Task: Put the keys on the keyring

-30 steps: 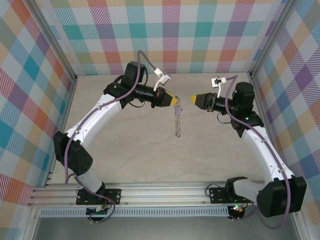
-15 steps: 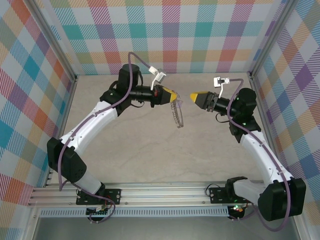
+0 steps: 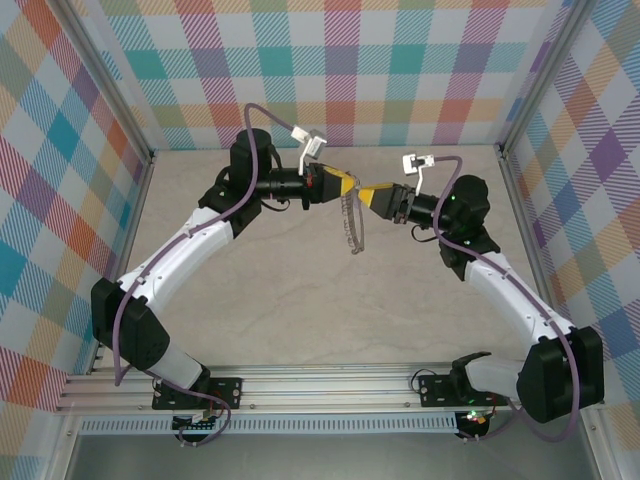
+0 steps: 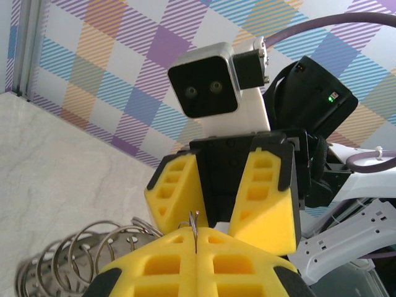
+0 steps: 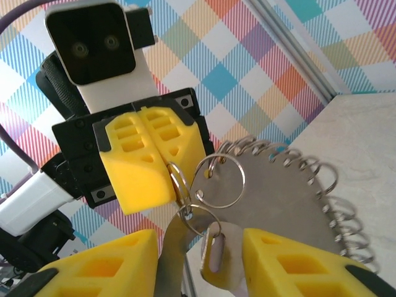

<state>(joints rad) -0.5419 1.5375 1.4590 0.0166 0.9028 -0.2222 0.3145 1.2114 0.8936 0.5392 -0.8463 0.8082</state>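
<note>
The left gripper [image 3: 345, 185] has its yellow pads pressed flat together, clamped on a thin wire ring at the top of the keyring [image 3: 351, 228]. From that pinch the chain hangs toward 6 o'clock in the top view, clear of the table [image 3: 300, 310]. A second ago it dropped longer and straighter. Now it looks shorter and slightly bowed, because the left arm has drawn back toward 12 o'clock and turned its wrist.

In the right wrist view a larger split ring sits just at 3 o'clock of the left pads. A smaller ring hangs at 6 o'clock of that one, with the lilac-headed key [image 5: 213, 252] directly under it. Whether the key is already threaded on the small ring or only lies against it cannot be told.

At 3 o'clock of the left gripper, the right gripper [image 3: 366, 194] has swung in toward 9 o'clock. A clear gap separated the 2 tips a second ago, and they now nearly meet. Its pads stand apart, 1 on each side of the key, and no firm contact with the key shows.

I judge the approach as finished, so fine work at the ring can begin.
</note>
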